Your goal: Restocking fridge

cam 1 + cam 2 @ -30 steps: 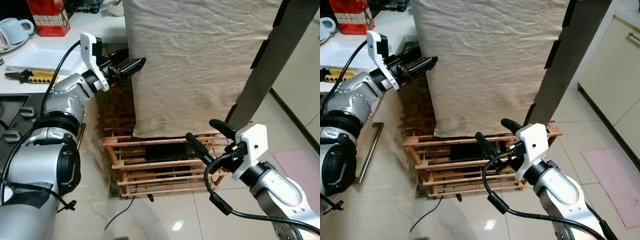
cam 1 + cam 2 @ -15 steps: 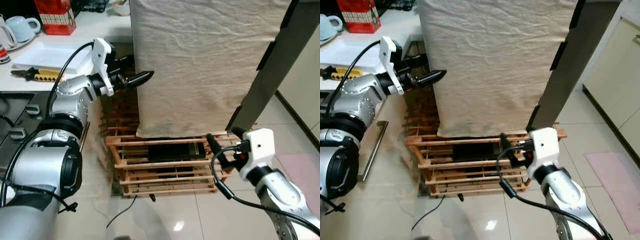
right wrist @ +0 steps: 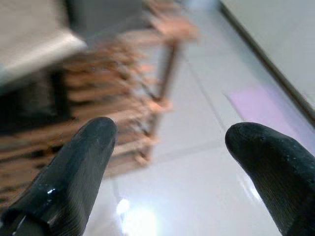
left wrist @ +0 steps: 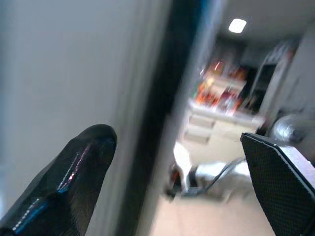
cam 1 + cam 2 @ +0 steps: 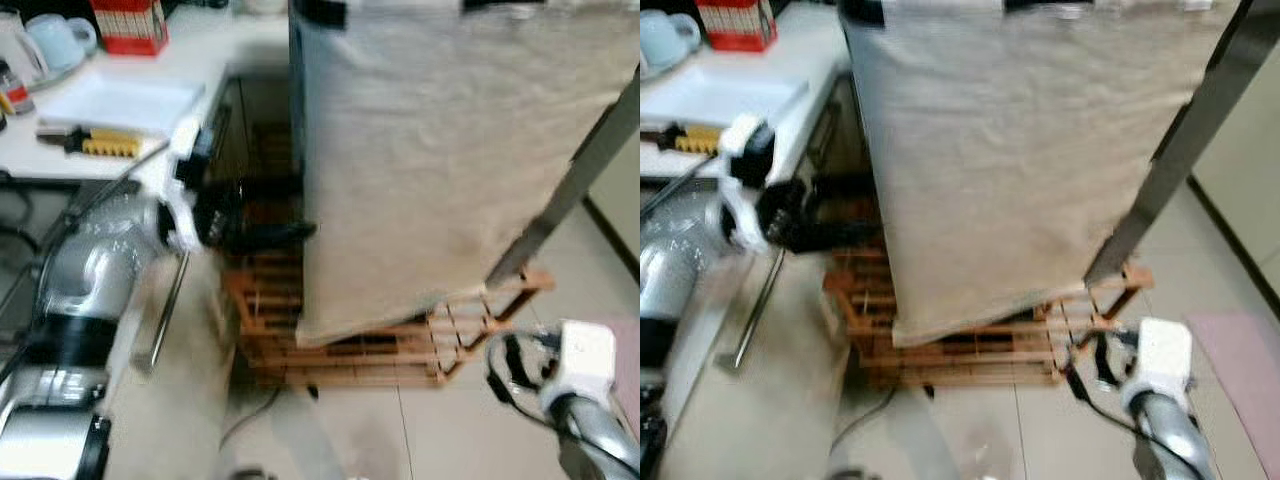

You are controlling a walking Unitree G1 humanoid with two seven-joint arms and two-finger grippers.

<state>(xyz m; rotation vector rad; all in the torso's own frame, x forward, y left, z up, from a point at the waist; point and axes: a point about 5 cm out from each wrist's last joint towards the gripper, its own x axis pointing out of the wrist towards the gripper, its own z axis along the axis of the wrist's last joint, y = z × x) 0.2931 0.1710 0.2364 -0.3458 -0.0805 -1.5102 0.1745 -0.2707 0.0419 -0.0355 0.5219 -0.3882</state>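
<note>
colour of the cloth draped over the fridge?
Plain beige cloth, clearest in the right eye view.

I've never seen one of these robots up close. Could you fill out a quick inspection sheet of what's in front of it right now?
Surface: pale tiled floor; white counter at the robot's left.
Job's things: fridge draped in beige cloth, standing on a wooden pallet.
Clutter: red box, mug, yellow-handled tool on the counter.
Claws: left claw open beside the fridge's left edge; right claw open, low over the floor.
Cables: black cord under the pallet.
Surroundings: pink mat; picture blurred.
</note>
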